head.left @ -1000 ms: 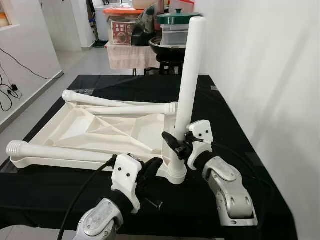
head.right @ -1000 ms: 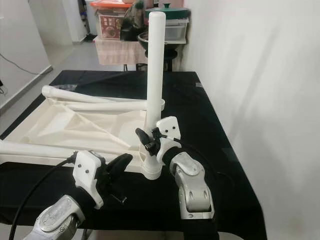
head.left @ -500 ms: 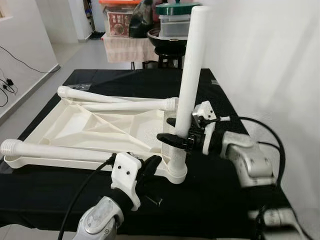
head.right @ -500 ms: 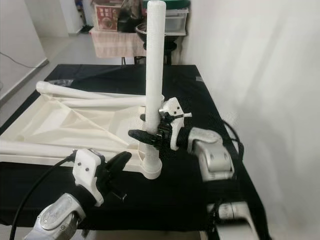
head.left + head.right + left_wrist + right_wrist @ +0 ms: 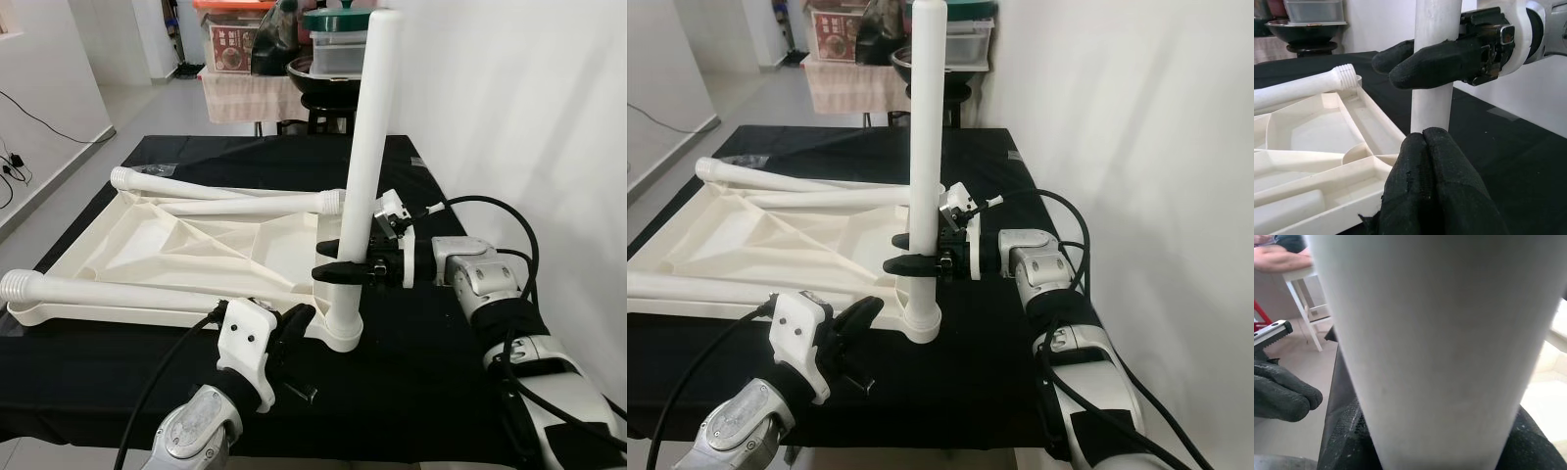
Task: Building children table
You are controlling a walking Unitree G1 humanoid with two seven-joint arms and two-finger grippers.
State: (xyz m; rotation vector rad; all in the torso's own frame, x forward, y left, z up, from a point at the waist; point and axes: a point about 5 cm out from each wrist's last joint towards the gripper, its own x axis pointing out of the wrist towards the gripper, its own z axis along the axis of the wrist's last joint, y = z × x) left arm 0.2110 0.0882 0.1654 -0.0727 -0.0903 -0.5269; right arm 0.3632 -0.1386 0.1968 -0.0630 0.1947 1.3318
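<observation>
Clamping the upright white table leg (image 5: 361, 147) low on its shaft, the right gripper (image 5: 343, 271) reaches in from the robot's right, one black finger across the near face of the leg. The leg stands in the near right corner socket of the upturned tabletop (image 5: 186, 257). In the left wrist view the left gripper (image 5: 1426, 166) has its fingers pressed together, holding nothing, just before the leg's base. The right wrist view shows the leg's matte surface close up. Three more legs (image 5: 220, 206) with threaded ends lie across the ribbed cream plastic tabletop. A black cloth covers the desk (image 5: 411, 372). A white wall runs along the right; storage boxes and a green lidded pot (image 5: 337, 20) stand behind.
</observation>
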